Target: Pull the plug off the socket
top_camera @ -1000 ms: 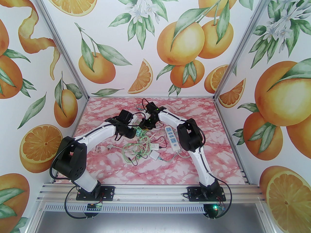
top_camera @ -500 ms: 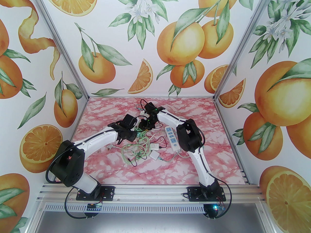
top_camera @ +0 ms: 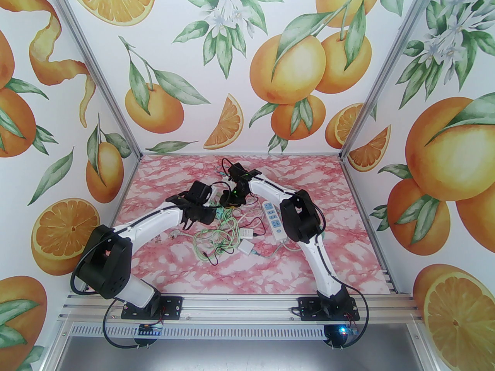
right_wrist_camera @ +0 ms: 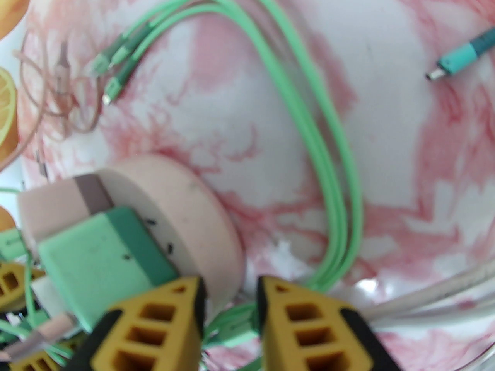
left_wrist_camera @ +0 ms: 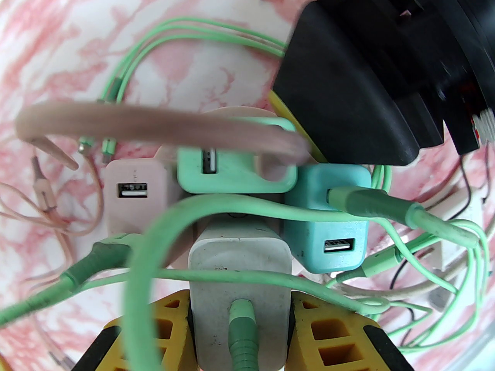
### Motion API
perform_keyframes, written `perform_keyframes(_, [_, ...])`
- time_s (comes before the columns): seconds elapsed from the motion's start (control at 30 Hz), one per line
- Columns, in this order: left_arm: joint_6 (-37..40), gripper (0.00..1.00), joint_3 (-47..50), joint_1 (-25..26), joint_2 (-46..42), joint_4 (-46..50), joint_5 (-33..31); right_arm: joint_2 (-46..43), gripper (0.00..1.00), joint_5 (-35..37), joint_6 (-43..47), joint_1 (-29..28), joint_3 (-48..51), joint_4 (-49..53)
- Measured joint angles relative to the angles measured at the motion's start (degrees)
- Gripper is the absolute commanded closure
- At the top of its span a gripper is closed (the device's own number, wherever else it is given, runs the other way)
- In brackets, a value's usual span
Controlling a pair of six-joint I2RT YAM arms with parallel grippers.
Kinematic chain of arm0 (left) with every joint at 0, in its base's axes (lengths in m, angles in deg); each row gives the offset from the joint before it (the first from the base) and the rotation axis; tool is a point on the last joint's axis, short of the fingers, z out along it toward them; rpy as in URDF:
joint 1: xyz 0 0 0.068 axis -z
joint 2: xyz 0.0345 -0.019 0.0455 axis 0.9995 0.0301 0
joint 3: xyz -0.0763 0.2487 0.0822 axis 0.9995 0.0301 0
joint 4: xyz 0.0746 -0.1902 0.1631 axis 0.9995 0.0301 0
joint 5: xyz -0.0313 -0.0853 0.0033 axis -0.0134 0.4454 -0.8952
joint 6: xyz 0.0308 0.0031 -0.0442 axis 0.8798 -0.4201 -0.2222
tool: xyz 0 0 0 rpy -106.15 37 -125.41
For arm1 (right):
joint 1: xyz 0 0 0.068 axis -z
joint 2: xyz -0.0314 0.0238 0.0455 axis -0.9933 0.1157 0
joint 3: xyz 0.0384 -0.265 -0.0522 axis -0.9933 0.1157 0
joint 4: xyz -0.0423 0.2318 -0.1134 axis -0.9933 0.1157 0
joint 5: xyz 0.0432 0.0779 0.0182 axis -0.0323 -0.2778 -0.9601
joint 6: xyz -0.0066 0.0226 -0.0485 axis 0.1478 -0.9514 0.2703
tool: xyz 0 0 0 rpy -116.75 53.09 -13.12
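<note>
- The table [top_camera: 309, 253] carried the whole cable tangle beneath both sets of jaws.
- The left arm [top_camera: 151, 218] and right arm [top_camera: 270, 188] faced each other over that tangle from opposite sides, probably so that one could brace while the other pulled.
- The socket [right_wrist_camera: 181, 203], a round pink block, lay at the tips of the right gripper [right_wrist_camera: 231, 284]. Its rim lay just past the tip of one jaw, and the jaws appeared open, not pinched on it.
- The plug [left_wrist_camera: 239, 261], a white charger, appeared seated in the socket and sat directly between the jaws of the left gripper [left_wrist_camera: 239, 302]. These jaws were clamped on its two sides, a grip suited to a straight pull.
- The green cable [left_wrist_camera: 241, 334] ran out of the plug and back between those jaws. Further loops crossed just ahead of them and could snag.
</note>
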Motion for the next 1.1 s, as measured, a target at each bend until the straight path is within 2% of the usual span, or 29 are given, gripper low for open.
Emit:
perform_keyframes(0.23, [-0.1,0.99,0.3,-0.7,-0.3,0.0,1.9,0.0,0.71,0.0,0.0,-0.2,-0.2,0.0])
perform_keyframes(0.5, [0.8,1.0,0.6,6.3,-1.0,0.4,-9.4,0.3,0.71,0.0,0.3,-0.3,-0.7,1.0])
perform_keyframes(0.7, [1.0,1.0,0.6,7.7,-1.4,0.6,-12.3,0.4,0.71,0.0,0.5,-0.3,-1.0,1.7])
perform_keyframes(0.83, [0.5,1.0,0.6,6.3,-1.8,0.8,-10.5,0.6,0.71,0.0,0.4,-0.4,-1.2,1.9])
perform_keyframes(1.0, [-1.5,1.0,0.7,0.9,-3.2,1.2,-3.2,1.1,0.71,2.0,0.7,-0.9,-1.2,2.0])
perform_keyframes(1.1, [-2.8,1.0,0.7,-1.3,-4.3,0.8,-1.2,1.5,0.71,3.1,1.0,-1.2,-1.2,1.5])
